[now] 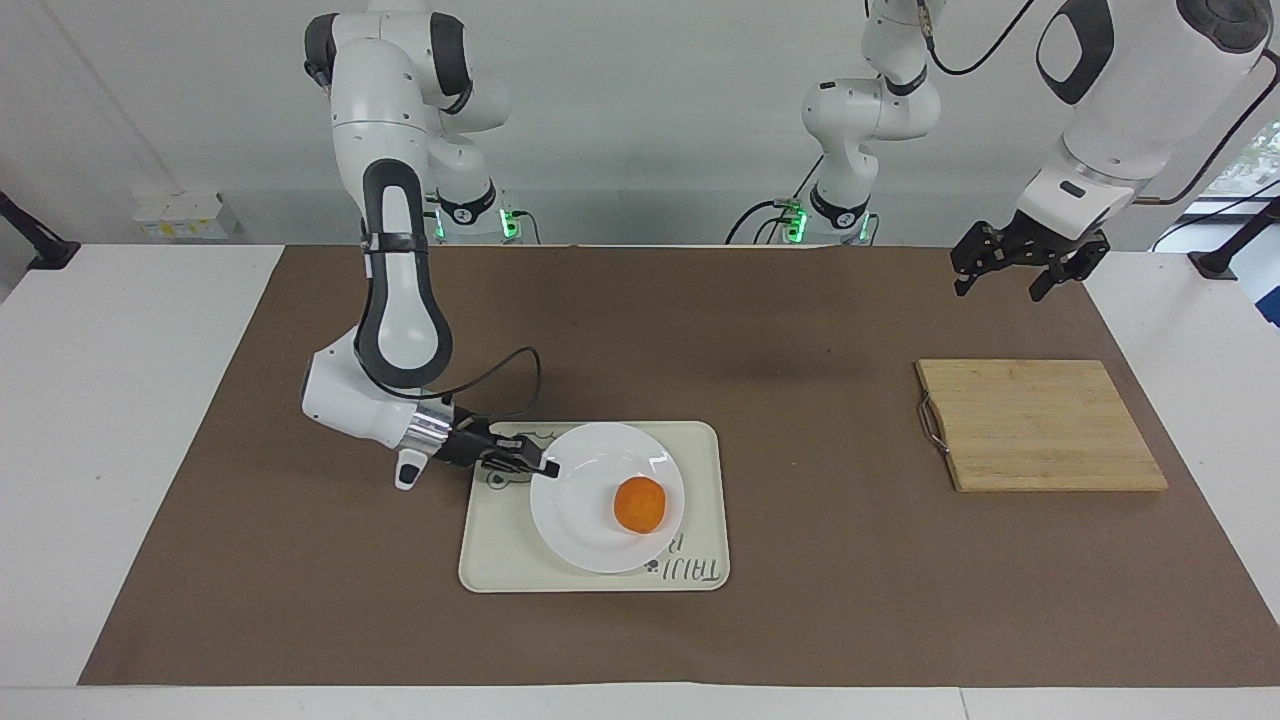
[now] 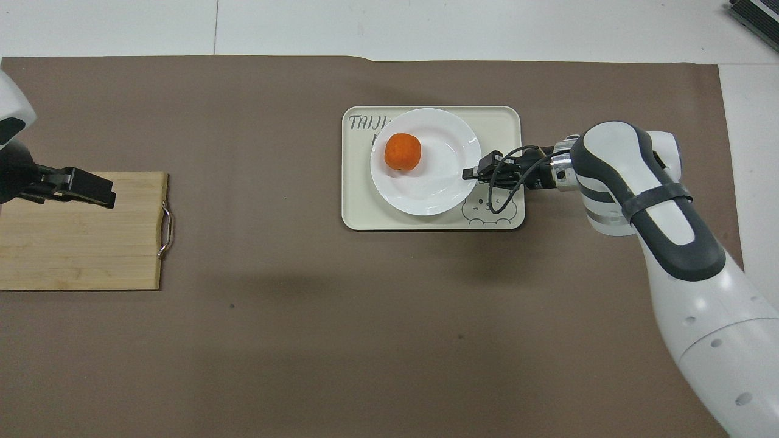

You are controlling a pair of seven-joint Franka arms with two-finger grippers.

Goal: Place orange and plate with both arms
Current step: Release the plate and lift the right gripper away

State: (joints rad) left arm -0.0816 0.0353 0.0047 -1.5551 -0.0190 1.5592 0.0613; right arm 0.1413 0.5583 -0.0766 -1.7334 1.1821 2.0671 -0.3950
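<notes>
On the bear tray (image 1: 700, 445), the right gripper (image 1: 548, 466) jaws pinch the plate (image 1: 580, 520) rim, orange (image 1: 640, 504) aboard; next, let go. Left gripper (image 1: 1028, 262), jaws spread, waits over the worktop.

Orange fruit (image 1: 640, 504), white plate (image 1: 575, 520) (bear-printed cream tray (image 1: 700, 450)).

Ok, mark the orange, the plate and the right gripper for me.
orange (image 1: 640, 504), facing view, middle of the fruit.
plate (image 1: 575, 525), facing view, bare white surface beside the orange.
right gripper (image 1: 549, 467), facing view, fingertips at the plate's rim.

"TAIJI" lettering, partly hidden, on the cream tray (image 2: 359, 201)
</notes>
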